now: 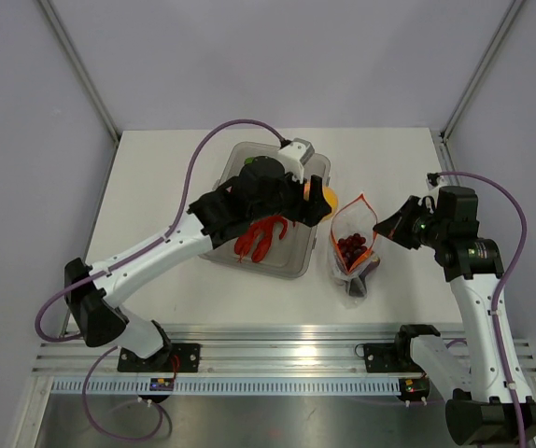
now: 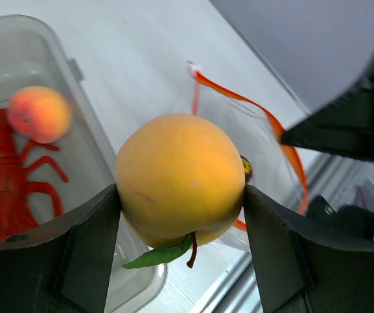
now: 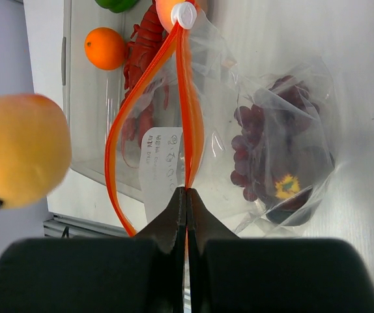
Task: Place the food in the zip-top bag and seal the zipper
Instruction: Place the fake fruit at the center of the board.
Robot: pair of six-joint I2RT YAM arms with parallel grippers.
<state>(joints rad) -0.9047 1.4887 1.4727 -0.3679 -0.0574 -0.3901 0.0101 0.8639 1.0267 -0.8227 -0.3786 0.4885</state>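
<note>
**Yellow fruit held at bag mouth**

Left gripper [image 2: 180, 202] clamps the yellow fruit [image 2: 174, 166] between both fingers, just left of the bag [image 3: 272, 130]. Right gripper [image 3: 186, 195], jaws closed, pinches the zipper [image 3: 188, 111] on the bag's right side; the mouth gapes. Grapes [image 3: 249, 163] are inside the bag. Lobster [image 1: 260, 238], peach [image 2: 39, 114] and orange [image 3: 105, 48] are in the tray [image 1: 249, 259], left of the bag.

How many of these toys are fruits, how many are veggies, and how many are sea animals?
Fruits: 4 (grapes, peach, orange, yellow fruit)
Vegetables: 2 (green pepper, eggplant)
Sea animals: 1 (lobster)
Total: 7
</note>
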